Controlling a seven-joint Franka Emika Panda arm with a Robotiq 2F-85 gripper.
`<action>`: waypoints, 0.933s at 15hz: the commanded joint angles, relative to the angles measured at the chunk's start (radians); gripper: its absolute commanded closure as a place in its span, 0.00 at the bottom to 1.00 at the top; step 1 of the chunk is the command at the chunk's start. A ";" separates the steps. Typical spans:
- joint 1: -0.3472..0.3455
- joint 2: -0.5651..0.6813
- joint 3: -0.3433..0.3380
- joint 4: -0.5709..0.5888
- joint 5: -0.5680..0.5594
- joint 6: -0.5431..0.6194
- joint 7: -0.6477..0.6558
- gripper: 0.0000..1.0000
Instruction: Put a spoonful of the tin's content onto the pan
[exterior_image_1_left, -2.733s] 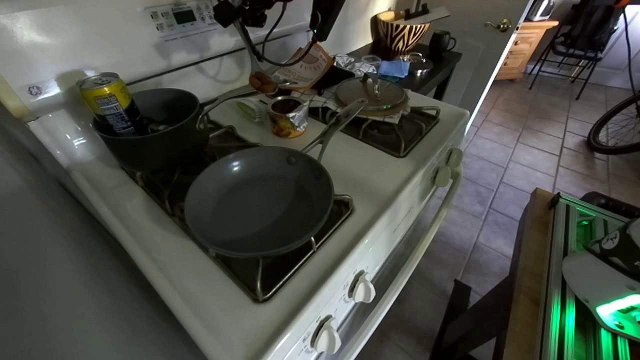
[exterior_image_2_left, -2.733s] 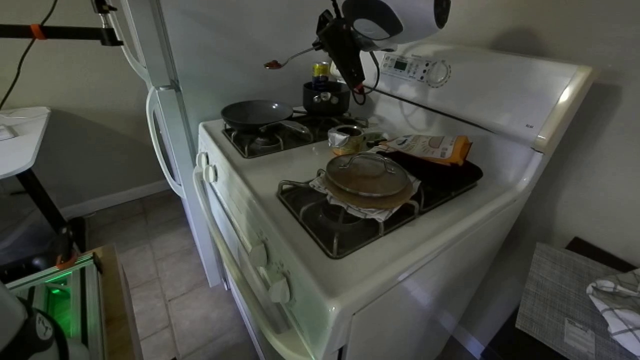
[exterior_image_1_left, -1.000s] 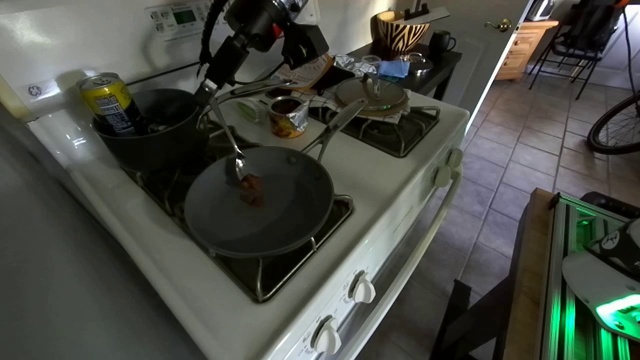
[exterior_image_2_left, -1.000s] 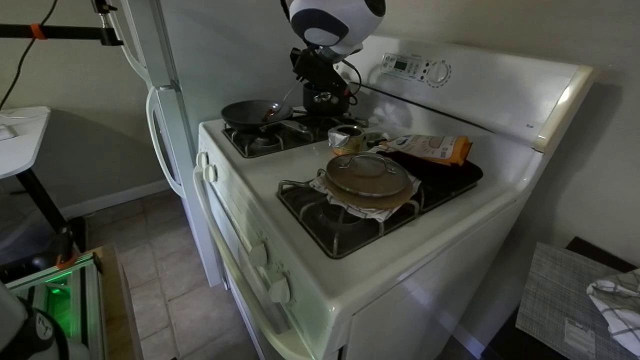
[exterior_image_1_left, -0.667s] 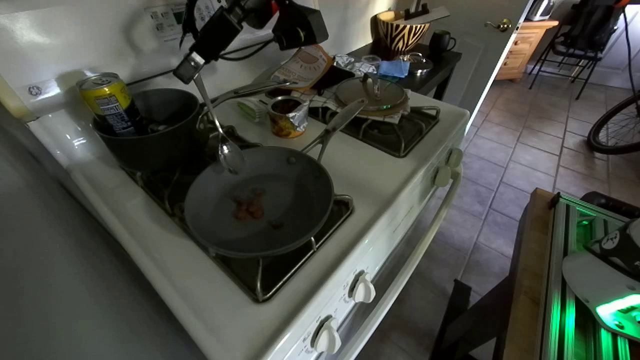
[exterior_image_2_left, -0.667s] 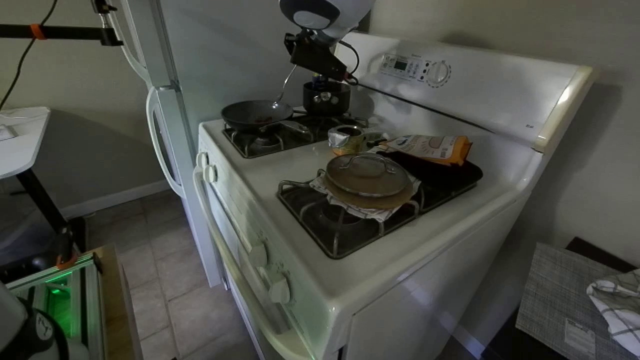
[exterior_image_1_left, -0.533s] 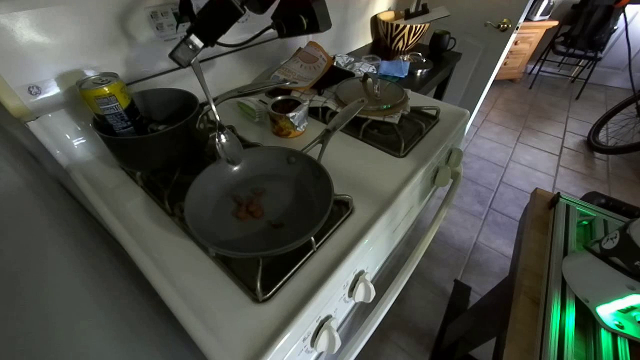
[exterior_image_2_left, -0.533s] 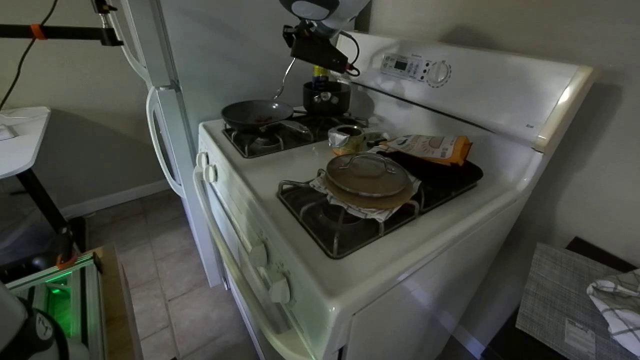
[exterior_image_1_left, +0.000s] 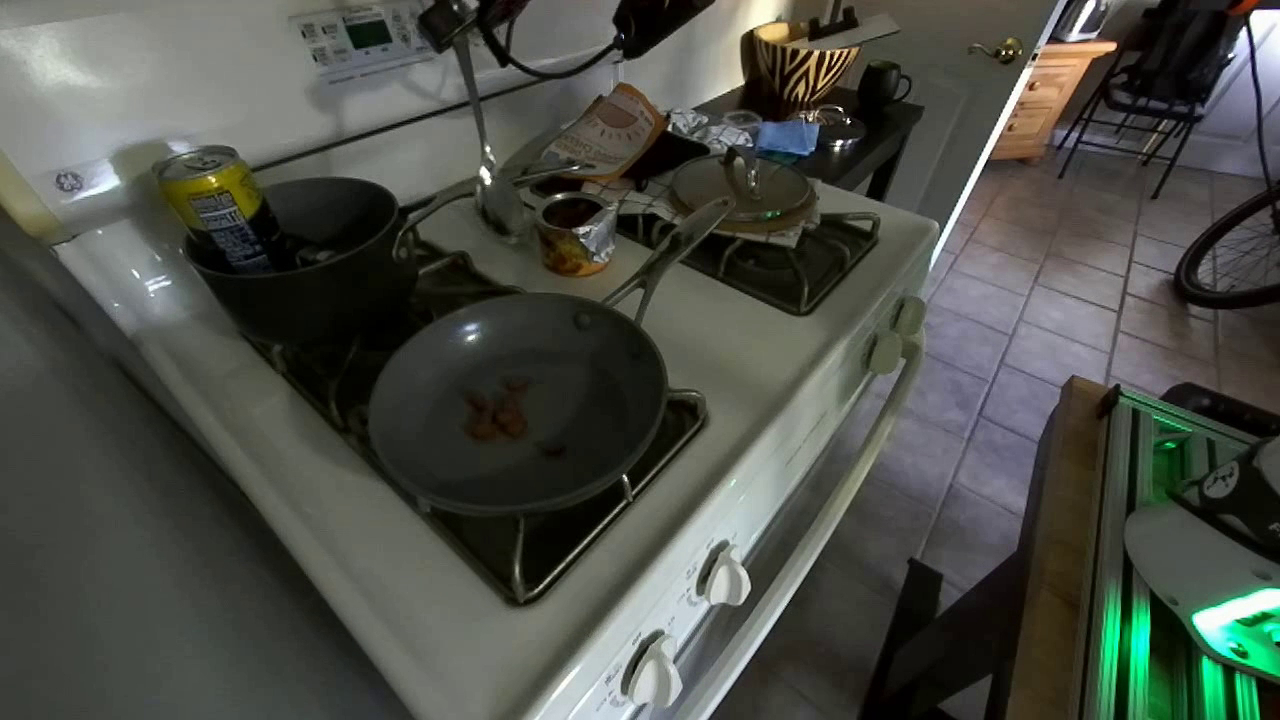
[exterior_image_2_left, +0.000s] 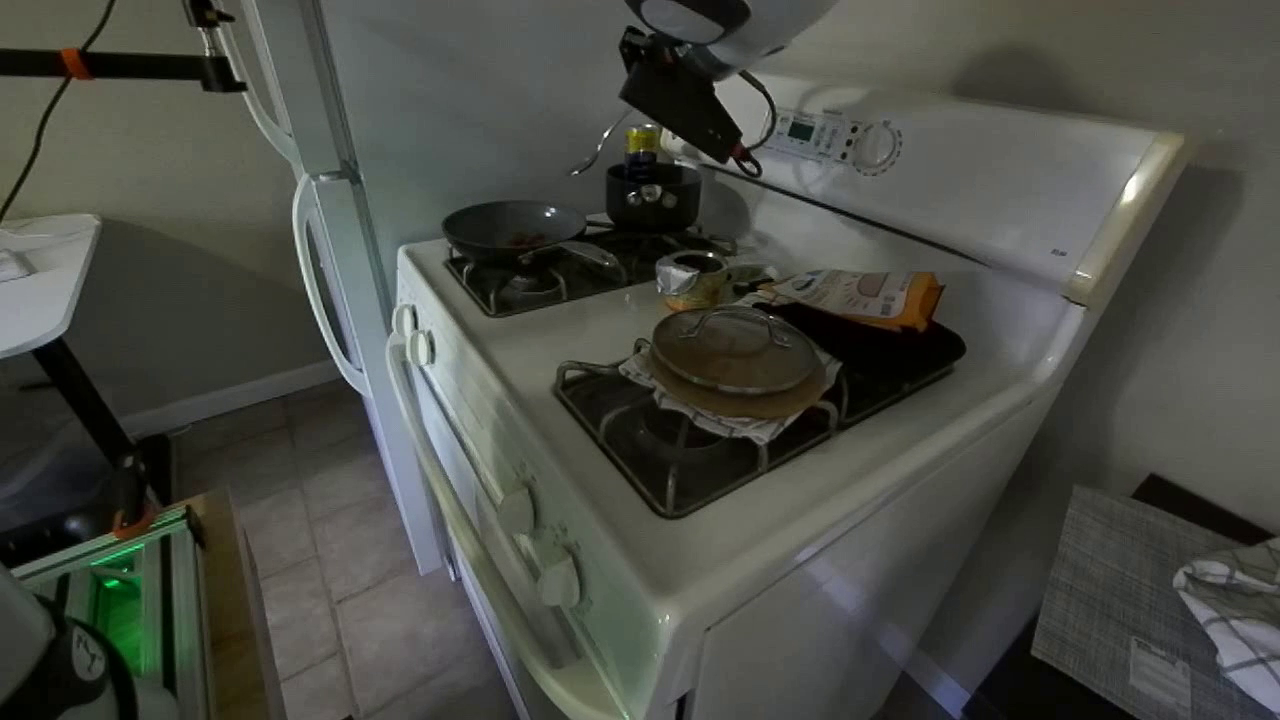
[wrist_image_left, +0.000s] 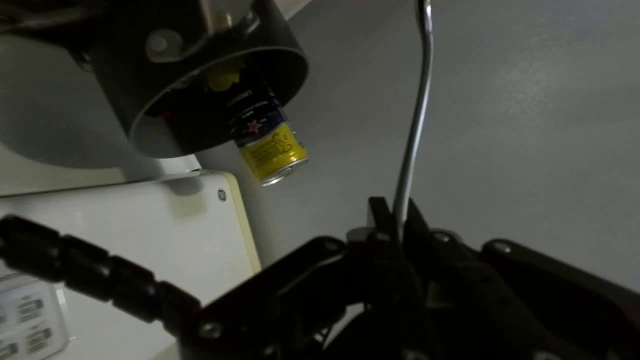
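The pan (exterior_image_1_left: 590, 440) sits on a front burner, and it also shows in an exterior view (exterior_image_2_left: 490, 230). Reddish-brown bits of the tin's content (exterior_image_1_left: 500, 412) lie near its middle. The tin (exterior_image_1_left: 572, 250), with orange-brown label and peeled foil lid, stands on the stovetop behind the pan; it shows in an exterior view (exterior_image_2_left: 690, 290) too. My gripper (wrist_image_left: 395, 215) is shut on the handle of a metal spoon (wrist_image_left: 417, 115). The spoon (exterior_image_1_left: 498, 200) hangs bowl-down in the air, with no food seen on it. In an exterior view the spoon (exterior_image_2_left: 598, 150) is above the pan's height.
A black pot (exterior_image_1_left: 310, 290) holding a yellow can (exterior_image_1_left: 212, 200) stands beside the pan. The pan's handle (exterior_image_1_left: 680, 245) points toward the lidded dish (exterior_image_2_left: 735, 350). An orange-white bag (exterior_image_2_left: 865, 295) lies by the stove's back panel. The pot and can fill the wrist view's upper left.
Earlier the spoon carried the bits, then tipped them into the pan. Since then my gripper has lifted and moved the spoon away from the pan, back toward the tin's side.
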 joint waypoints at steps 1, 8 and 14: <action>-0.087 0.018 -0.057 -0.024 0.123 -0.126 0.019 0.98; -0.137 -0.008 -0.137 -0.098 0.415 -0.091 0.061 0.98; -0.036 -0.055 -0.155 -0.133 0.359 0.346 0.046 0.98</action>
